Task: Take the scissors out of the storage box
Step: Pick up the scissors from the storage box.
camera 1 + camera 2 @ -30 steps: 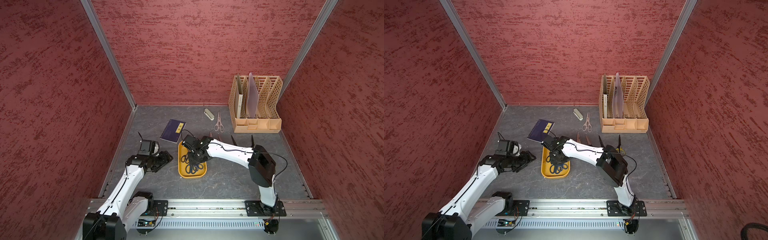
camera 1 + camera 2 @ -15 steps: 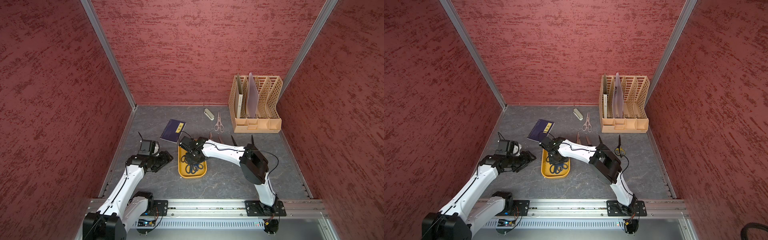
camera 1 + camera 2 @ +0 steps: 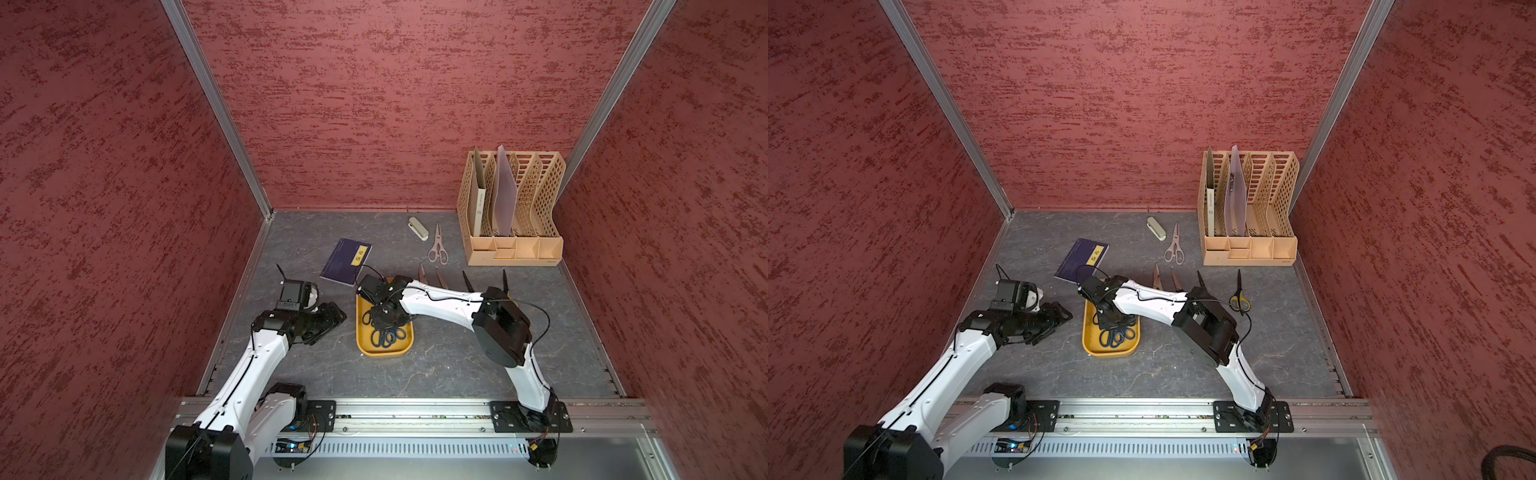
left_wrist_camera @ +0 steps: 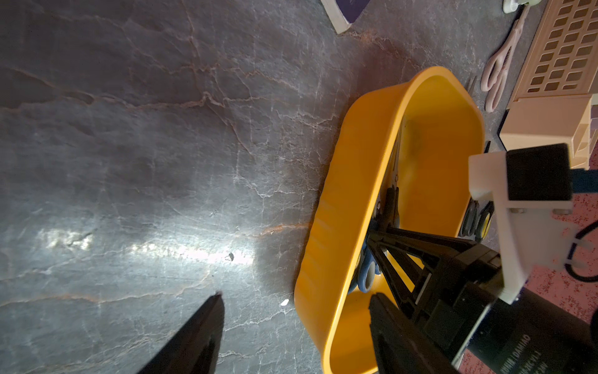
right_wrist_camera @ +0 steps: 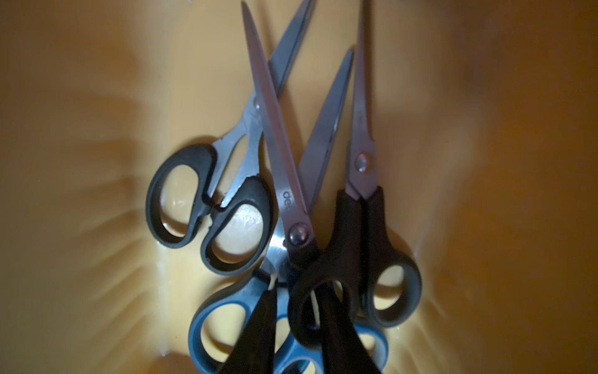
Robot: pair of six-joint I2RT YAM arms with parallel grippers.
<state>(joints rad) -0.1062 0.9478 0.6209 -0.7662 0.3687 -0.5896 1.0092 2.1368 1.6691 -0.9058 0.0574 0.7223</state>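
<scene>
In the last second the right hand [image 5: 297, 291] has come down inside the storage box [image 3: 384, 354], near the desk's middle. Its fingers have drawn closer together. One finger [image 5: 333, 323] now pokes through the big loop of the black-handled scissors [image 5: 351, 226], which lie across the blue-handled scissors [image 5: 195, 327]. Whether that loop is pinched yet I can't tell. The left hand [image 4: 297, 296] hasn't budged, fingers apart and empty beside the box. This pair looks next to come out.
</scene>
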